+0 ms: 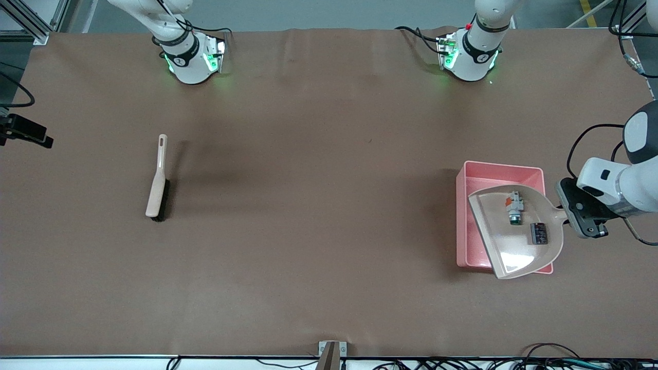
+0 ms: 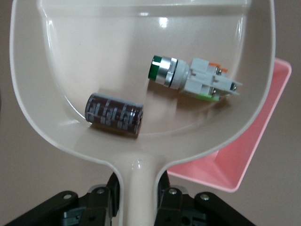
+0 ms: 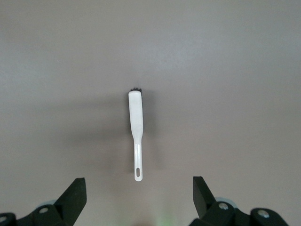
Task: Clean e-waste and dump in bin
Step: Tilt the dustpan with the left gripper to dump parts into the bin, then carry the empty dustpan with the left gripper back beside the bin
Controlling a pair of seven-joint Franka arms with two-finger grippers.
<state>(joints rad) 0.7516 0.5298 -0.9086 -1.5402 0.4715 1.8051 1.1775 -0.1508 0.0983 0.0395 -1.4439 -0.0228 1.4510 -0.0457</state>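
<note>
My left gripper (image 1: 567, 220) is shut on the handle of the beige dustpan (image 1: 514, 254) and holds it over the pink bin (image 1: 465, 226), which stands toward the left arm's end of the table. The whitish-grey switch (image 1: 514, 207) and the dark block (image 1: 538, 232) lie in the pan. The left wrist view shows the gripper (image 2: 138, 193), dustpan (image 2: 94, 56), switch (image 2: 193, 77), block (image 2: 114, 114) and a bin corner (image 2: 244, 155). My right gripper (image 3: 139, 197) is open and empty, high over the brush (image 3: 135, 122); its black fingers show at the left edge of the front view.
The beige brush (image 1: 157, 187) with dark bristles lies flat on the brown table toward the right arm's end. A small bracket (image 1: 331, 352) is at the table's edge nearest the front camera.
</note>
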